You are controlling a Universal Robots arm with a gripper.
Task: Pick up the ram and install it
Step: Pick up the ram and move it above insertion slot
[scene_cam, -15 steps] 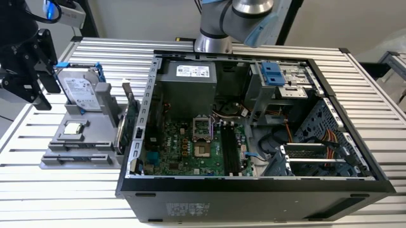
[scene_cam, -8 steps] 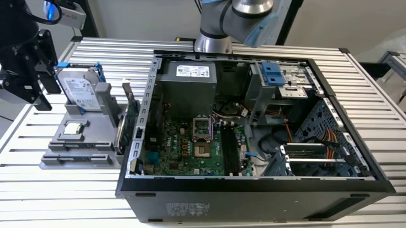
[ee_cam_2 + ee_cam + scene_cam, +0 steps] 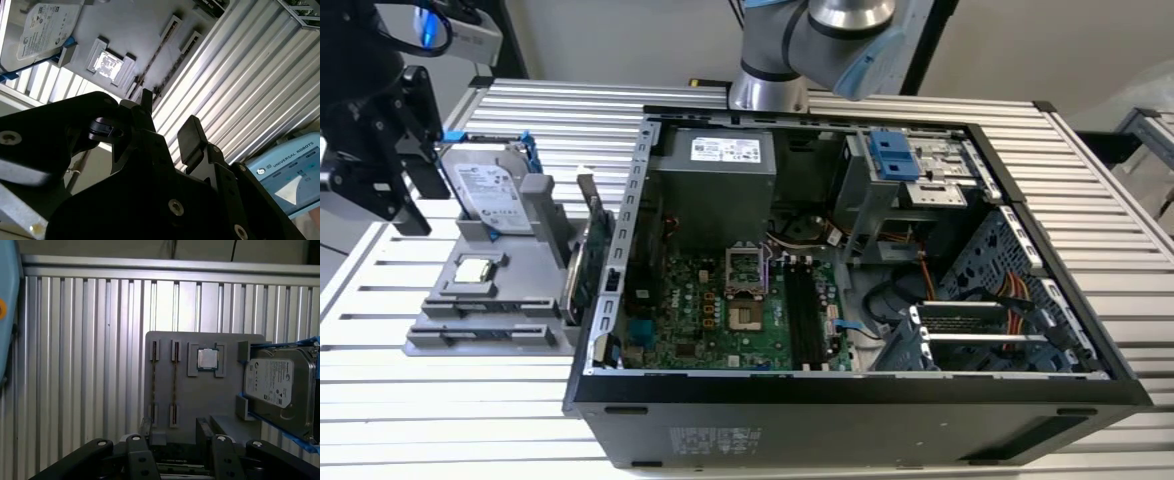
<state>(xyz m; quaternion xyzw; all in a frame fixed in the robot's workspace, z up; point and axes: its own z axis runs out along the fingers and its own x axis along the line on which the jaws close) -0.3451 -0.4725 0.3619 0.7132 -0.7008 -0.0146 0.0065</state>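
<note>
Over grey slotted holder (image 3: 200, 400) | black hand (image 3: 174, 432), fingers (image 3: 205, 432) apart | ram (image 3: 175, 382) thin, edge-on

You have a black gripper (image 3: 168, 116) and a silver, ribbed table (image 3: 90, 365). Your holder (image 3: 200, 395) is plain grey, its ram (image 3: 175, 385) a dark strip flecked with gold. The drive (image 3: 300, 390) is silver with a white label (image 3: 270, 382) and blue frame (image 3: 300, 342). The case (image 3: 854, 430) is black, its board (image 3: 707, 310) green.

Room above the grey holder (image 3: 200, 400) lies open to the claw (image 3: 174, 426); hard drive (image 3: 272, 382) flanks it.
</note>
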